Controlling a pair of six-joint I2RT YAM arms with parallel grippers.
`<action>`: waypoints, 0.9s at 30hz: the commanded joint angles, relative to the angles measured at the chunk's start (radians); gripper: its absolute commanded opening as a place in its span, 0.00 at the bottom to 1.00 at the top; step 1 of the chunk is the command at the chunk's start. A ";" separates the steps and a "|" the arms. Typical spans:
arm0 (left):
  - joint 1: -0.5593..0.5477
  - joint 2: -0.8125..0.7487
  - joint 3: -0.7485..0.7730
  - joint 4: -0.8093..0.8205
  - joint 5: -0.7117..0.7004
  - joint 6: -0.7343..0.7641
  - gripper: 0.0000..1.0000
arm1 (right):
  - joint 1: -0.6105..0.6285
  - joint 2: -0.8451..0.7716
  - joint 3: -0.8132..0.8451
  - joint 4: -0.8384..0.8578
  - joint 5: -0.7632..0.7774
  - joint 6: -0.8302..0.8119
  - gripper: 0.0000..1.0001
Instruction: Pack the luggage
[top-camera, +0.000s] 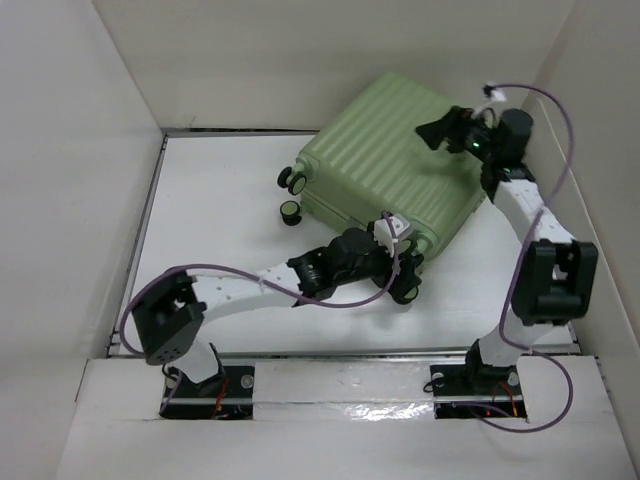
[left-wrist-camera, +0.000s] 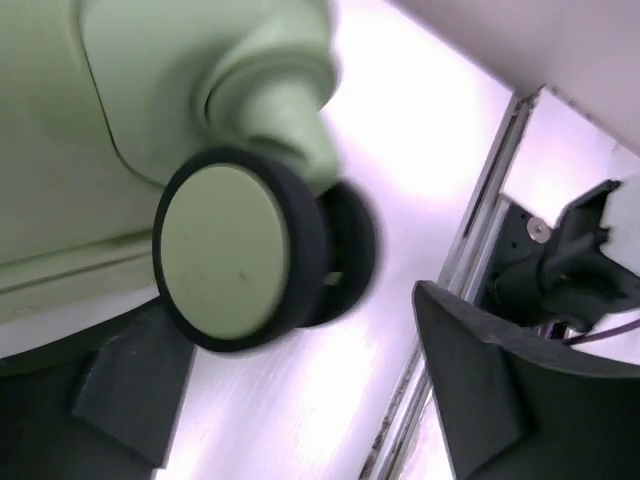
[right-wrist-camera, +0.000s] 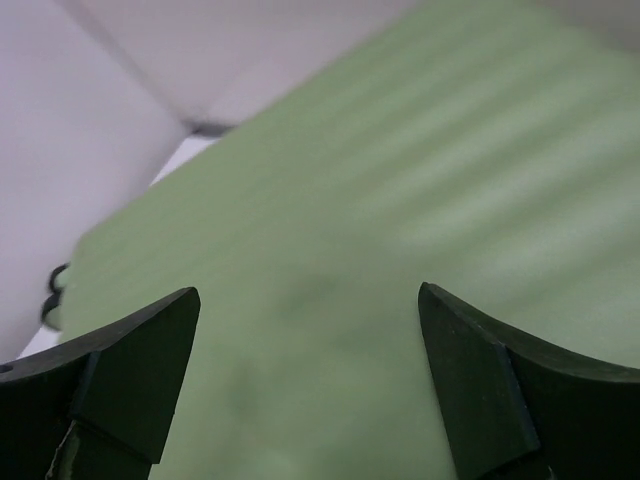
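Note:
The luggage (top-camera: 390, 165) is a pale green ribbed suitcase lying shut and flat at the back of the white table. Two of its black wheels (top-camera: 291, 195) stick out on its left side. My left gripper (top-camera: 398, 268) is at the suitcase's near right corner. In the left wrist view it (left-wrist-camera: 300, 400) is open, and a green-capped black wheel (left-wrist-camera: 240, 250) hangs just above and between its fingers (left-wrist-camera: 130, 390). My right gripper (top-camera: 440, 130) hovers over the middle of the suitcase's lid. In the right wrist view it (right-wrist-camera: 310, 360) is open and empty, close above the green shell (right-wrist-camera: 350, 200).
White walls (top-camera: 90, 150) box the table in on the left, back and right. A metal rail (left-wrist-camera: 490, 230) runs along the table's near edge. The right arm's base (left-wrist-camera: 570, 260) shows beyond that rail in the left wrist view.

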 joint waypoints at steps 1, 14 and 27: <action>-0.022 -0.209 0.033 0.085 -0.053 0.025 0.91 | -0.154 -0.167 -0.176 0.136 0.194 0.107 0.96; 0.562 -0.191 0.321 -0.239 -0.164 -0.142 0.99 | -0.403 -0.189 -0.363 0.141 0.240 0.207 1.00; 0.810 -0.075 0.221 -0.235 0.223 0.086 0.99 | -0.357 -0.061 -0.298 0.251 0.128 0.262 1.00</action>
